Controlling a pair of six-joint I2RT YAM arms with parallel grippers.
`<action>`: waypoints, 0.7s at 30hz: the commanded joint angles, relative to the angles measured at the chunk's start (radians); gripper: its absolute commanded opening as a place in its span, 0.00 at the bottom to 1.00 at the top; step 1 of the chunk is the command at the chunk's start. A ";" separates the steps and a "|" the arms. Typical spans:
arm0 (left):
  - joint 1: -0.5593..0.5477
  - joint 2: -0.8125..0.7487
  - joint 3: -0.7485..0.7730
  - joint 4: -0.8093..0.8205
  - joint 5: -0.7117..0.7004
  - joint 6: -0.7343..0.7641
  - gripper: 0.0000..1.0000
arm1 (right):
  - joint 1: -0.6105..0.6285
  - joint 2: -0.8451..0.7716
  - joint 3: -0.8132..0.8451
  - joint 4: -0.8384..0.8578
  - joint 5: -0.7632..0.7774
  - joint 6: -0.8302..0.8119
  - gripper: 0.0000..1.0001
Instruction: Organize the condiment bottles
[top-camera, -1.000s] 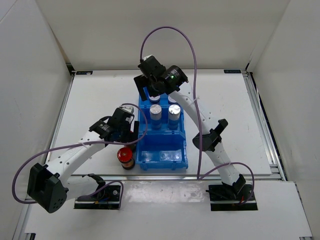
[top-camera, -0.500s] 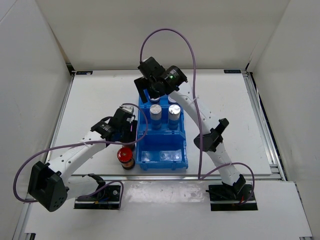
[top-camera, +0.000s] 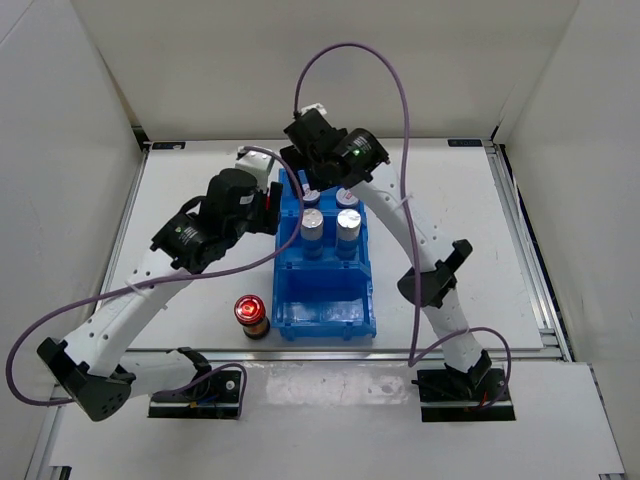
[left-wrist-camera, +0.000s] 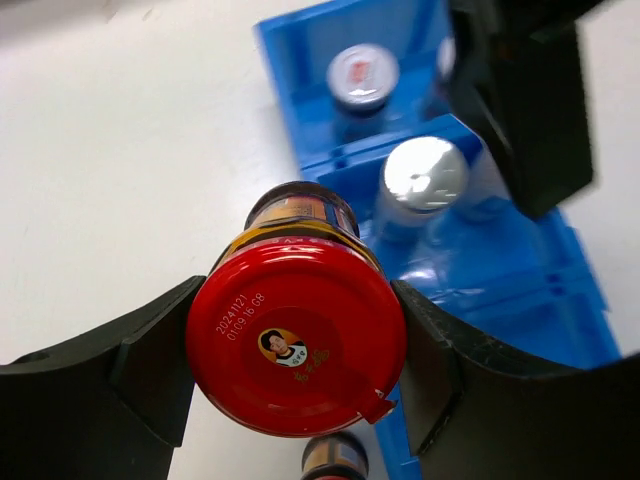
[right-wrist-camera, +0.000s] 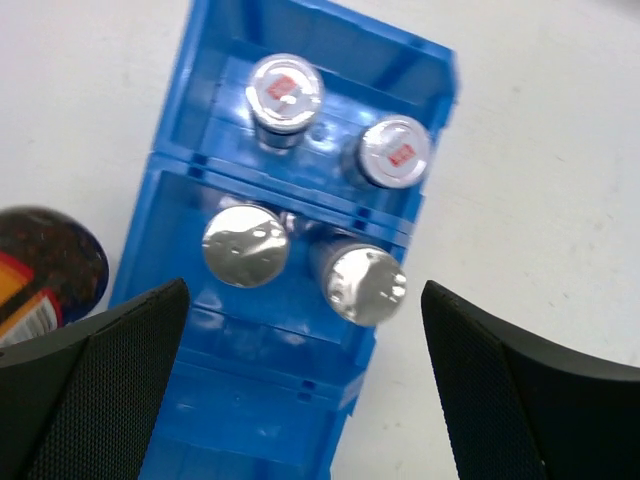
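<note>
My left gripper (left-wrist-camera: 296, 335) is shut on a red-capped dark jar (left-wrist-camera: 296, 345) and holds it in the air beside the left wall of the blue bin (left-wrist-camera: 520, 270). In the top view the left gripper (top-camera: 265, 212) is by the bin's middle compartment. A second red-capped jar (top-camera: 251, 314) stands on the table left of the bin (top-camera: 325, 300). Two plain silver-capped jars (right-wrist-camera: 246, 245) (right-wrist-camera: 365, 285) stand in the middle compartment. Two silver caps with red marks (right-wrist-camera: 285, 90) (right-wrist-camera: 395, 152) are in the far compartment. My right gripper (right-wrist-camera: 305, 385) is open and empty above the bin (right-wrist-camera: 250, 400).
The bin's near compartment (top-camera: 322, 312) holds no jar. White walls close in the table on the left, back and right. The right arm (top-camera: 400, 230) arches over the bin's right side, with purple cables looping above both arms.
My left arm has risen and swung away from the near end of the bin toward its far left side, carrying the red-capped jar. The right gripper shifted slightly right.
</note>
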 joint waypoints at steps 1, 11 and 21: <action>-0.040 -0.027 0.086 0.089 0.148 0.092 0.11 | -0.027 -0.127 -0.062 -0.271 0.170 0.082 1.00; -0.181 0.128 0.086 0.172 0.480 0.099 0.11 | -0.307 -0.428 -0.436 -0.208 0.118 0.322 1.00; -0.297 0.309 0.020 0.264 0.486 0.122 0.11 | -0.528 -0.446 -0.246 -0.232 -0.218 0.331 1.00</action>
